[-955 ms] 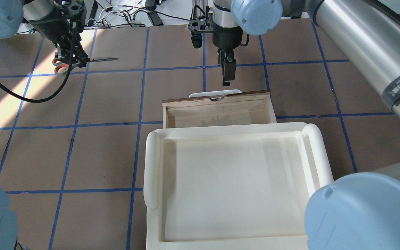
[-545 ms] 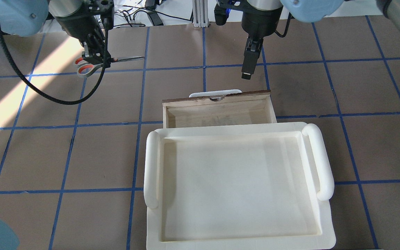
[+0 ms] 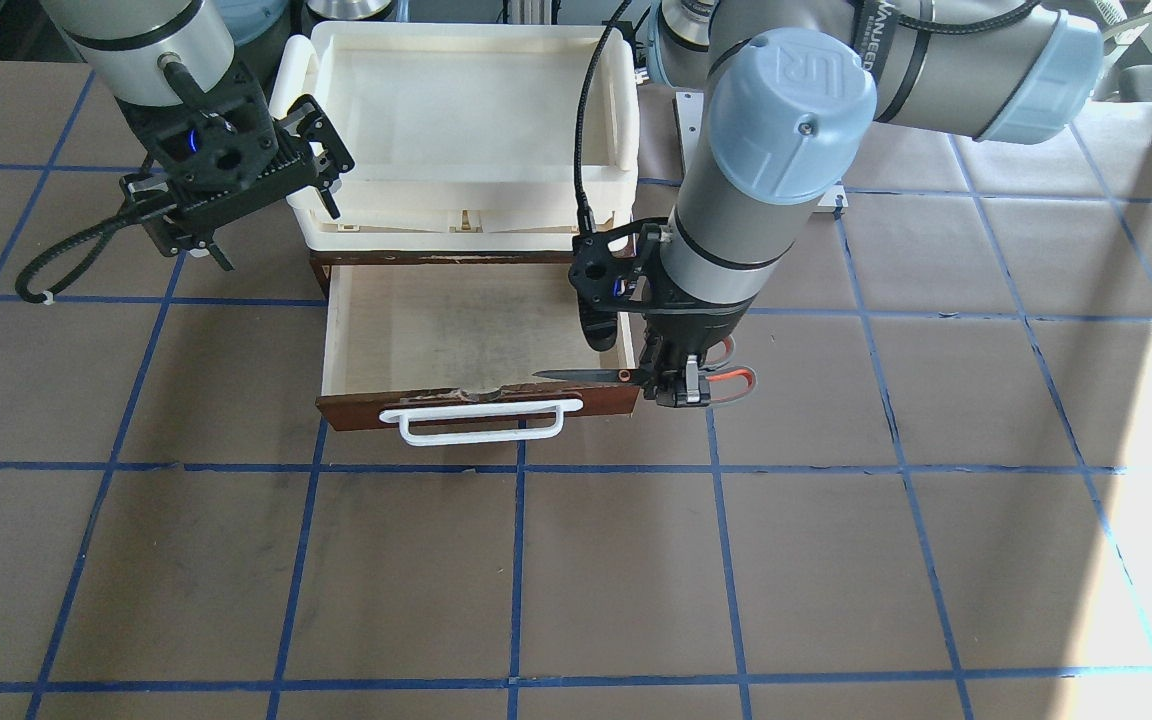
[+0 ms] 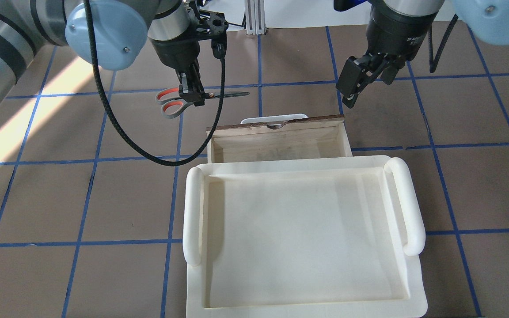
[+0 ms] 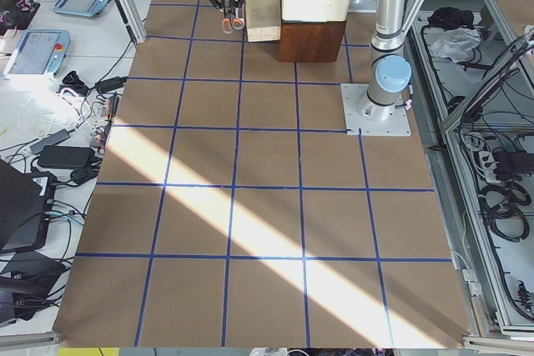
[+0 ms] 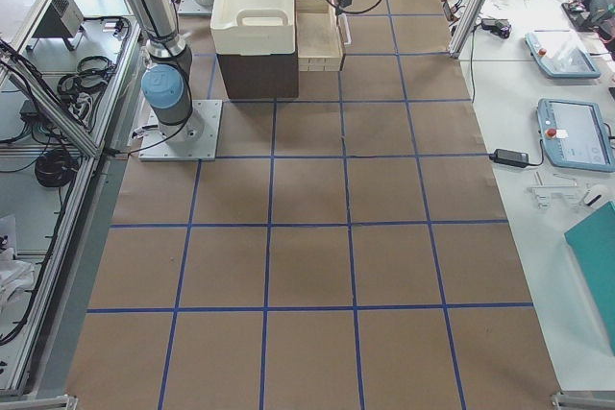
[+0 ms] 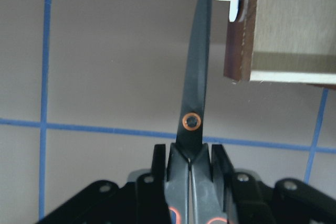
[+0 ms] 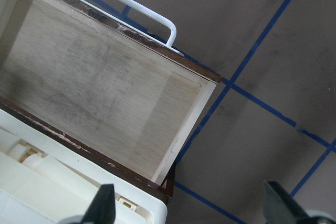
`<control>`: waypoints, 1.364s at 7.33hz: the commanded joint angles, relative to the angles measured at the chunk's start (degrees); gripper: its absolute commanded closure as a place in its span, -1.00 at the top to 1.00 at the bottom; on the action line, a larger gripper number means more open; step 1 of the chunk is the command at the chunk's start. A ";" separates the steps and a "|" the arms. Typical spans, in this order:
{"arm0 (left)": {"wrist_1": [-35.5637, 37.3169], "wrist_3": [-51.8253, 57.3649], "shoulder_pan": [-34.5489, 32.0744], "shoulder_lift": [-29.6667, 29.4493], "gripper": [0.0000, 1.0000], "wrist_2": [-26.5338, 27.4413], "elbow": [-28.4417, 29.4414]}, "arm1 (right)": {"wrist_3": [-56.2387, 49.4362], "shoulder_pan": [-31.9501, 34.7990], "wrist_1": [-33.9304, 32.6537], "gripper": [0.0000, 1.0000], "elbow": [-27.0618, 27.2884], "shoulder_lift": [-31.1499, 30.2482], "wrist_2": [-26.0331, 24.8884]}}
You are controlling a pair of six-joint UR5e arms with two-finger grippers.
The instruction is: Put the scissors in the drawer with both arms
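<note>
My left gripper [image 4: 191, 89] is shut on the scissors [image 4: 201, 94] near their pivot. It holds them level, blades pointing toward the drawer [image 4: 276, 142], grey handles with red-orange loops behind. In the front-facing view the scissors [image 3: 576, 376] reach over the drawer's [image 3: 466, 330] front corner by its white handle [image 3: 481, 420]. The left wrist view shows the blades [image 7: 194, 87] beside the drawer corner [image 7: 239, 35]. The drawer is pulled out and its plywood inside is bare [image 8: 105, 93]. My right gripper [image 4: 367, 81] is open and empty, up to the right of the drawer front.
A cream-white plastic tray [image 4: 192, 212] sits on top of the cabinet above the drawer, also in the front-facing view [image 3: 621, 100]. The brown table has blue tape lines [image 4: 77, 247]. A black cable [image 4: 117, 132] hangs from my left wrist.
My left arm carried the scissors to the right, close to the drawer's front left corner. My right gripper moved right, away from the drawer handle, and its fingers stayed open.
</note>
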 commanded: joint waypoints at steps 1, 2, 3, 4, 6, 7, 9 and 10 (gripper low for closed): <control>0.20 -3.82 -6.06 -0.38 -1.00 0.05 -0.93 | 12.81 -0.17 0.75 1.00 0.78 -2.68 -0.23; 1.07 -5.06 -8.35 -0.56 -1.00 -0.12 -1.46 | 20.41 -0.17 0.31 1.00 0.78 -2.77 -0.23; 2.04 -6.63 -10.03 -0.82 -1.00 -0.04 -2.51 | 24.14 -0.08 0.39 1.00 0.78 -2.77 -0.23; 5.27 -7.35 -11.17 -0.99 -1.00 -0.04 -4.78 | 24.70 0.01 0.39 1.00 0.78 -3.12 -0.15; 9.07 -7.27 -11.88 -0.73 -1.00 -0.12 -8.31 | 24.71 0.01 0.13 1.00 0.78 -3.21 0.03; 9.08 -7.27 -12.15 -0.82 -1.00 -0.12 -8.41 | 24.71 0.01 0.04 1.00 0.78 -3.21 0.03; 8.99 -7.35 -12.15 -1.08 -1.00 -0.21 -9.19 | 24.71 0.27 -1.44 1.00 0.87 -3.13 -0.14; 9.08 -7.27 -12.15 -1.00 -1.00 -0.12 -10.33 | 24.71 0.27 -1.80 1.00 0.87 -3.12 -0.41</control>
